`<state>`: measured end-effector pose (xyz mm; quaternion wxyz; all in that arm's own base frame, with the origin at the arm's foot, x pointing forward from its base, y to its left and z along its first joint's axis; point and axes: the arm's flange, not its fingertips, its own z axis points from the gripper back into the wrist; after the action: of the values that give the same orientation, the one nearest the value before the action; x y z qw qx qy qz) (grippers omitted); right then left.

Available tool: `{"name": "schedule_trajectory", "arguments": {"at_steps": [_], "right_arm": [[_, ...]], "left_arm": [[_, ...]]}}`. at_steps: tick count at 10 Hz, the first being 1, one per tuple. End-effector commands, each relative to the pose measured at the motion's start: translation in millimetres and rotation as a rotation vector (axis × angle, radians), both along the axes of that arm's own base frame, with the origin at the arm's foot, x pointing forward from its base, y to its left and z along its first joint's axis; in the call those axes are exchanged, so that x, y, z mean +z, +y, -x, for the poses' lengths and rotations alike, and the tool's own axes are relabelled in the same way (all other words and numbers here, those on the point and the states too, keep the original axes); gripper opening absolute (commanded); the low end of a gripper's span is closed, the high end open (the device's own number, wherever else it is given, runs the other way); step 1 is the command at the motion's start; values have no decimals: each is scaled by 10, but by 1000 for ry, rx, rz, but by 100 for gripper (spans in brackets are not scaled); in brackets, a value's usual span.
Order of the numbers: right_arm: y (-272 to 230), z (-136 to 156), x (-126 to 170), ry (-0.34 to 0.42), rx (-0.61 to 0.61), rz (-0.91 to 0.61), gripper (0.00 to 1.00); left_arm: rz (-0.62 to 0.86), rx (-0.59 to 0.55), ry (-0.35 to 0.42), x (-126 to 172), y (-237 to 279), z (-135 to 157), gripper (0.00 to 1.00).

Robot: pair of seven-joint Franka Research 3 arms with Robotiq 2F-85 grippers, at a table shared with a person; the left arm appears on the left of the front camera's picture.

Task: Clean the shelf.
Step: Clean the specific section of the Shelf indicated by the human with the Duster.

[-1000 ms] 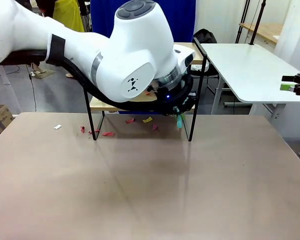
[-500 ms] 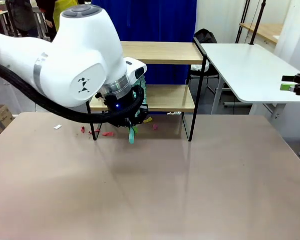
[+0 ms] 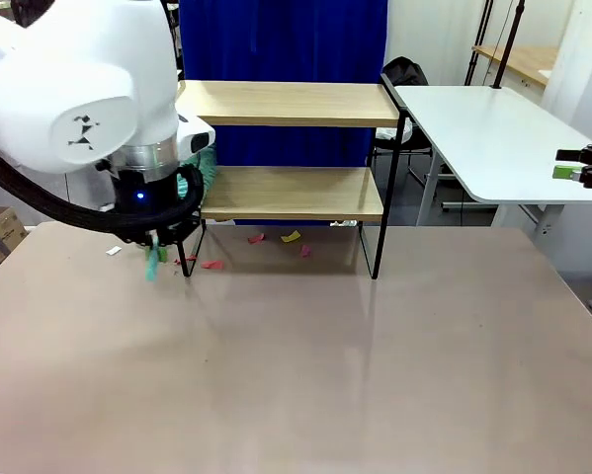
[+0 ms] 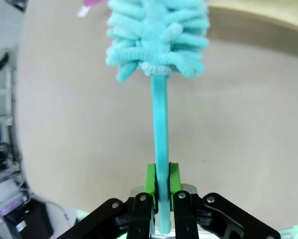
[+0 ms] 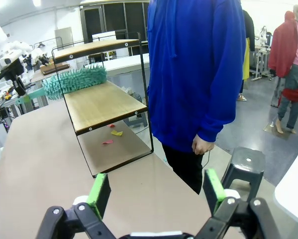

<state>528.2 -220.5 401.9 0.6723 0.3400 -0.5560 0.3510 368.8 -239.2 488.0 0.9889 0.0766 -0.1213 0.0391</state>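
Left pincer: the left gripper (image 4: pixel 161 172) is clamped narrow on the thin teal handle of the duster (image 4: pixel 158 35), with the green pads pinching it low down. I judge the low grip is meant to give the fluffy head its full reach into the rack.

Duster head: it stands clear of the fingers, at the left end of the lower board. I cannot tell whether it touches the wood.

Task's thing: the shelf (image 3: pixel 291 194) stands at the far middle of the brown table (image 3: pixel 305 375). Both of its boards look bare from the front.

Shelf to left pincer: the rack lies to the pincer's right. The pincer hangs just outside the front left leg, well above the tabletop.

Scraps: red bits (image 3: pixel 211 264) and a yellow bit (image 3: pixel 292 236) lie on the table under and in front of the lower board, and a white one (image 3: pixel 114 251) lies apart on the left. I judge that the boards are largely swept and the litter now sits below them.

Right pincer: the right gripper (image 5: pixel 156 188) is spread wide and holds nothing. It is parked well off to the right, and I judge this keeps the sweeping side clear.

Shelf to right pincer: well apart. From that wrist I see the rack end-on across the table.

Person: a person in a blue top (image 5: pixel 198 74) stands just behind the rack, with a hand hanging at the side.
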Motion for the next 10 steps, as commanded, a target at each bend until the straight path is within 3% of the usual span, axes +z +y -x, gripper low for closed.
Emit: {"name": "schedule_trajectory", "arguments": {"at_steps": [1, 3, 4, 6, 8, 10], "right_arm": [[27, 2, 27, -4, 4, 1, 100], [27, 2, 27, -4, 4, 1, 100], [27, 2, 27, -4, 4, 1, 100], [27, 2, 27, -4, 4, 1, 100], [27, 2, 27, -4, 4, 1, 100], [27, 2, 27, -4, 4, 1, 100]], "left_arm": [[-73, 19, 4, 112, -101, 70, 13], [25, -99, -104, 291, -238, 148, 13], [-35, -32, -11, 114, -140, 77, 13], [-17, -64, -47, 221, -261, 122, 13], [89, -177, -141, 477, -180, 231, 13], [199, -351, -186, 632, -52, 381, 13]]}}
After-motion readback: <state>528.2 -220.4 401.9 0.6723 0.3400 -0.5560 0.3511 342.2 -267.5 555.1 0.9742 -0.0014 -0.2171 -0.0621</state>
